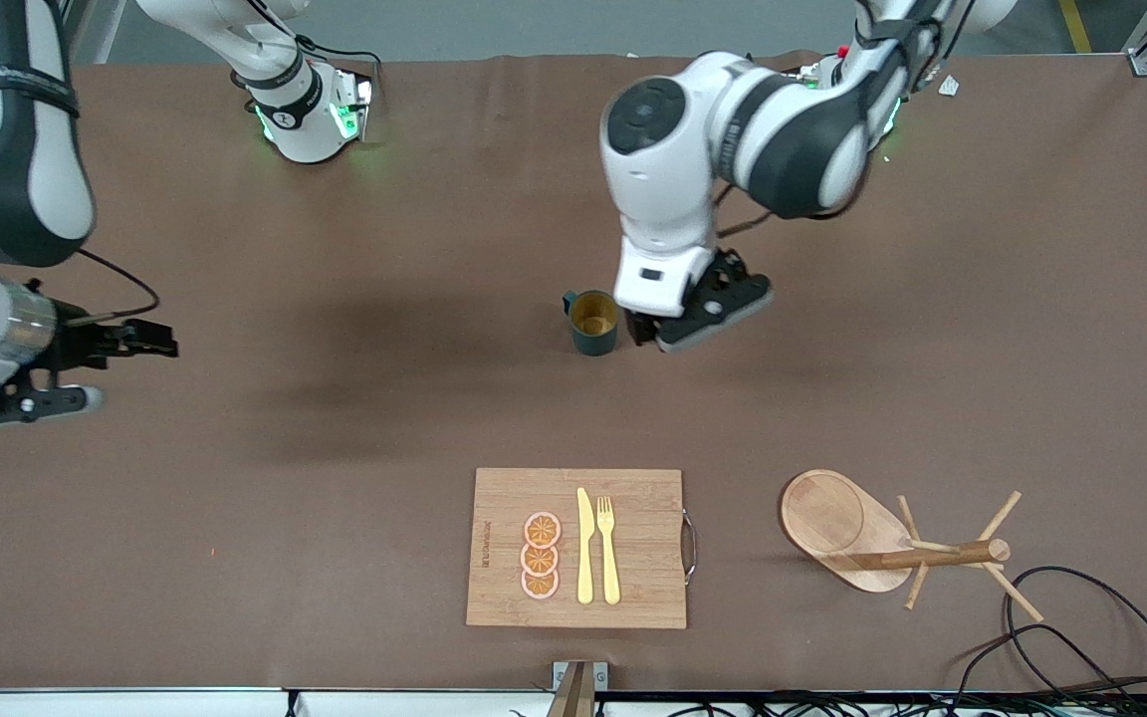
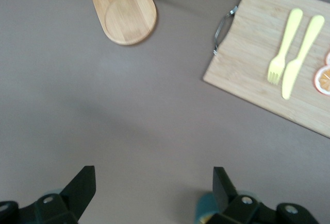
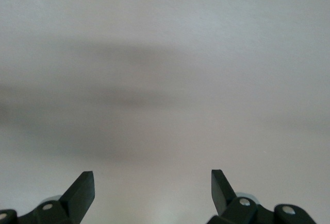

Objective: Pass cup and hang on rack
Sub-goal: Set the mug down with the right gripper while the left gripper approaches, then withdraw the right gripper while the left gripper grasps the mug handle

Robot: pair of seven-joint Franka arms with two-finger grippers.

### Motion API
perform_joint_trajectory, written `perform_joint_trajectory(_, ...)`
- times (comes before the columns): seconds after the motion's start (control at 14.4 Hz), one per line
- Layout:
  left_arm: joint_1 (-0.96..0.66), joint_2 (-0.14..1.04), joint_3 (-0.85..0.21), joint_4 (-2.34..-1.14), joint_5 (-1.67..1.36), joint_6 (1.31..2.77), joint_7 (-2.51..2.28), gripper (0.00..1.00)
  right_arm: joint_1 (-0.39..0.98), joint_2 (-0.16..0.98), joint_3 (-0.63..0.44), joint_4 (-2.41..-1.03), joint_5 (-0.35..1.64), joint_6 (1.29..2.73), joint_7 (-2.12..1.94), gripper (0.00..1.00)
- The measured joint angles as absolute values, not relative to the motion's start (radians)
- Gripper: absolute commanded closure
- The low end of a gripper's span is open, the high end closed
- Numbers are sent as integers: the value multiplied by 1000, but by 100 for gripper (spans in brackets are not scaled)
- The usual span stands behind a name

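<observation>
The right gripper hangs wide open over bare table at the right arm's end, holding nothing, moving. The cup stands upright mid-table, yellow inside showing. Just beside it, the left gripper is high, fingers spread wide and empty, the cup's teal wall just beside one fingertip in the left wrist view. Nearer the front camera lies the cutting board with knife, fork and orange slices. Toward the left arm's end, the rack stands, pegs bare.
</observation>
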State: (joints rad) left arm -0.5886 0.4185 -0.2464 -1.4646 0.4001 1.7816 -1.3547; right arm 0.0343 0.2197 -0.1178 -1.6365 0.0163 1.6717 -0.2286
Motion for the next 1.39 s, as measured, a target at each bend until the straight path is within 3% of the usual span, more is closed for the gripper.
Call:
perform_joint_trajectory(0.49,-752,449,-244,-1462,425,1743,-1568,0,21,209,-113,-1426,-23,1483,-226,0)
perform_joint_trajectory(0.69,-801,464,-243,-1462,454,1713,-1665,0,17,215,-112,-1418,-23,1481,-226,0)
perform_joint_trajectory(1.39,-957,683,-240,-1403,642,1720,-1945,4,-9,205,-107,-1396,21,1429,-90,0)
